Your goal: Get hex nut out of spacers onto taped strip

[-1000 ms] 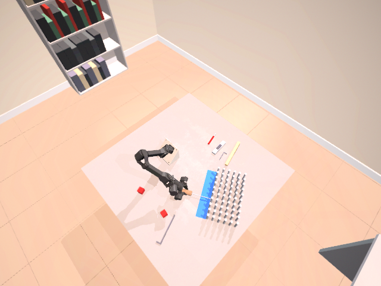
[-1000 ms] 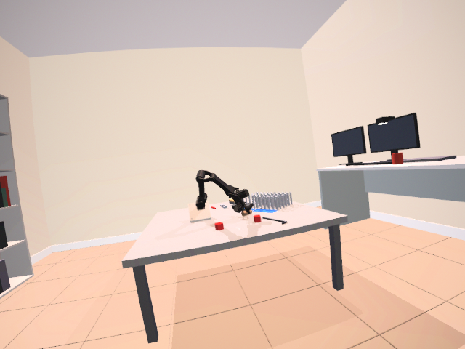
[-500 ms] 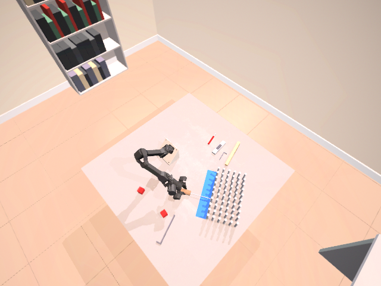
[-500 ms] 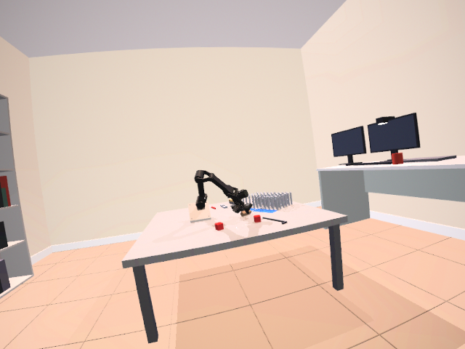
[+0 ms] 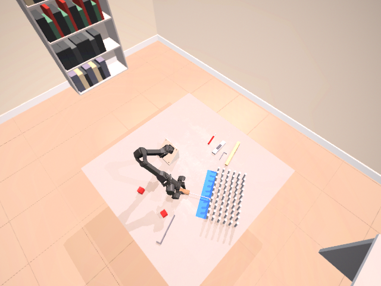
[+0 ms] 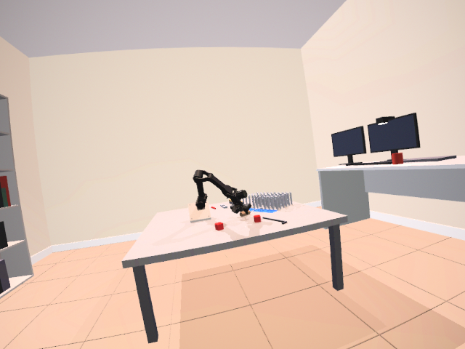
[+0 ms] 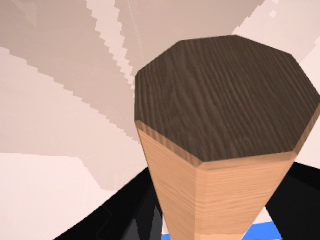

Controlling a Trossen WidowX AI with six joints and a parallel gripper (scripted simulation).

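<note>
My gripper (image 5: 181, 190) (image 6: 243, 211) (image 7: 206, 170) is shut on the wooden handle (image 5: 185, 191) (image 7: 225, 195) of a thin-shafted tool. The pale shaft (image 5: 196, 195) reaches across the blue taped strip (image 5: 211, 174) (image 6: 264, 210) (image 7: 265, 231), and its tip ends at the strip's far edge, by the front row of standing metal spacers (image 5: 228, 196) (image 6: 271, 201). Whether the tip touches a spacer, or is above or on the strip, I cannot tell. The spacers look upright. The hex nut is too small or hidden to make out in any view.
A grey rod with a bent end (image 5: 167, 229) (image 6: 274, 219) and two red cubes (image 5: 164, 213) (image 5: 140, 190) lie on the near side. A yellow bar (image 5: 232, 153), small bent key (image 5: 222, 155), grey device (image 5: 218, 147) and red-handled tool (image 5: 211, 140) lie beyond the field's other end.
</note>
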